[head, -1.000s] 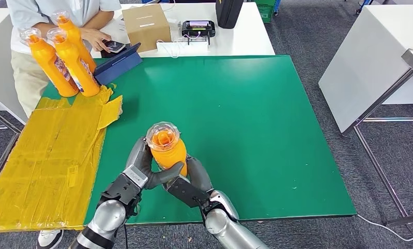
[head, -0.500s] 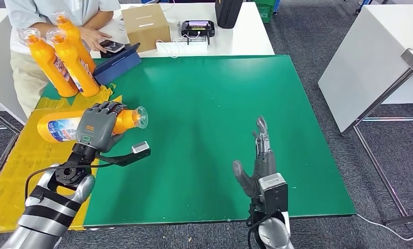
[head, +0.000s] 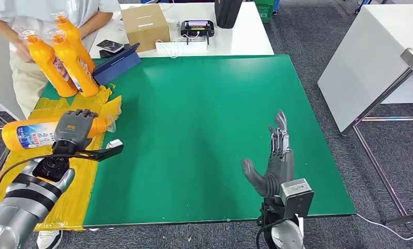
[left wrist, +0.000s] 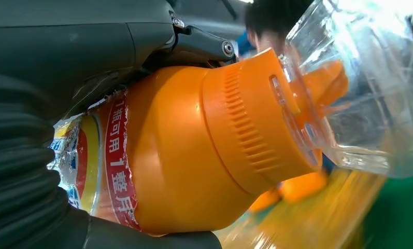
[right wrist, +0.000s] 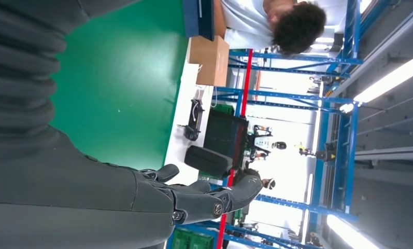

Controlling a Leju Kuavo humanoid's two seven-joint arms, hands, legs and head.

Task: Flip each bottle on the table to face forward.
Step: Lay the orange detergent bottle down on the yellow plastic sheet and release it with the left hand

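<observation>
1. Head view: the left hand (head: pixel 73 130) holds an orange bottle (head: pixel 25 134) around its middle. The bottle lies sideways over the yellow sheet (head: pixel 48 176), just off the left edge of the green mat (head: pixel 204 114). Its clear cap points toward the mat. I think the hand is about to set it down.

2. Head view again: the right hand (head: pixel 272 166) holds nothing. Its fingers are straight and spread, and it stands above the mat near the front edge. Three more standing bottles (head: pixel 64 54) are at the mat's far left corner, and a person (head: pixel 48 10) is right behind them.

3. Left wrist view: the bottle fills the hand. I see the orange neck, the clear cap (left wrist: pixel 370 88) and a strip of the label (left wrist: pixel 111 166). The fingers press on the label part.

4. Right wrist view: the right hand's fingers (right wrist: pixel 204 199) are stretched out with nothing in them, above the mat.

5. How to do it well, I think: bring the bottle down slowly until it rests on the yellow sheet. Stay well away from the standing bottles so none get knocked over. Let go only when it rests, because a round bottle may roll.

6. Keep the right hand still above the mat.
</observation>
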